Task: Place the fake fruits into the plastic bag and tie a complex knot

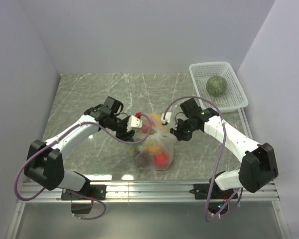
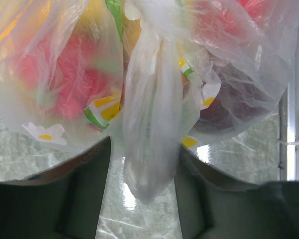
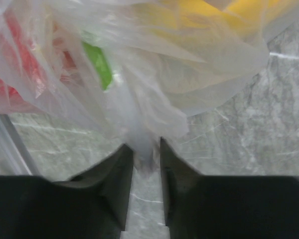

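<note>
The plastic bag (image 1: 157, 149) sits on the marble table between my two grippers, with red (image 1: 162, 159), yellow (image 1: 154, 119) and orange fake fruits inside it. The green melon (image 1: 217, 85) lies in the white basket. My left gripper (image 1: 141, 126) is at the bag's upper left. In the left wrist view it (image 2: 144, 147) is open, with a twisted strand of the bag (image 2: 152, 129) hanging between the jaws. My right gripper (image 1: 168, 127) is at the bag's upper right. In the right wrist view it (image 3: 146, 145) is shut on a gathered bit of the bag (image 3: 139, 124).
The white lattice basket (image 1: 209, 65) stands at the back right corner. White walls close in the table on the left, back and right. An aluminium rail (image 1: 149, 189) runs along the near edge by the arm bases.
</note>
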### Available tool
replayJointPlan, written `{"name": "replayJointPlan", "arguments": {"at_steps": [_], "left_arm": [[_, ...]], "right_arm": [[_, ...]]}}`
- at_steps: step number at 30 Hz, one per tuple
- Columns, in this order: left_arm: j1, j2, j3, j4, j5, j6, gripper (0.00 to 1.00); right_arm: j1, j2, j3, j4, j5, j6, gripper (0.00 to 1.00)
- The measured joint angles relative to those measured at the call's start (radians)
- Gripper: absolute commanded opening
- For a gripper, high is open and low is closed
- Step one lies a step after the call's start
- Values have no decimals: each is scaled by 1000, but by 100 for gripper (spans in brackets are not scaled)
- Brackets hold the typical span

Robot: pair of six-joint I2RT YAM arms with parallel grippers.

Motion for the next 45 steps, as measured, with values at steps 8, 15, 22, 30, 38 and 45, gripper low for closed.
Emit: {"name": "replayJointPlan", "arguments": {"at_steps": [8, 15, 22, 30, 38, 45], "left_arm": [[3, 15, 0, -3, -19, -24, 1], [121, -5, 8, -6, -1, -16, 0], [235, -62, 33, -45, 49, 41, 1], [307, -66, -44, -43, 79, 104, 0], [337, -34, -83, -21, 98, 145, 0], [342, -18, -32, -41, 104, 114, 1]], "right_arm": [[-29, 8, 24, -12, -13, 9, 0], [-170, -40, 92, -23, -89, 1, 0], [-223, -43, 116, 5, -176, -22, 0], [-336, 23, 11, 92, -240, -66, 0], [-370, 45, -31, 108, -293, -84, 0], [-376, 44, 3, 73, -302, -67, 0]]}}
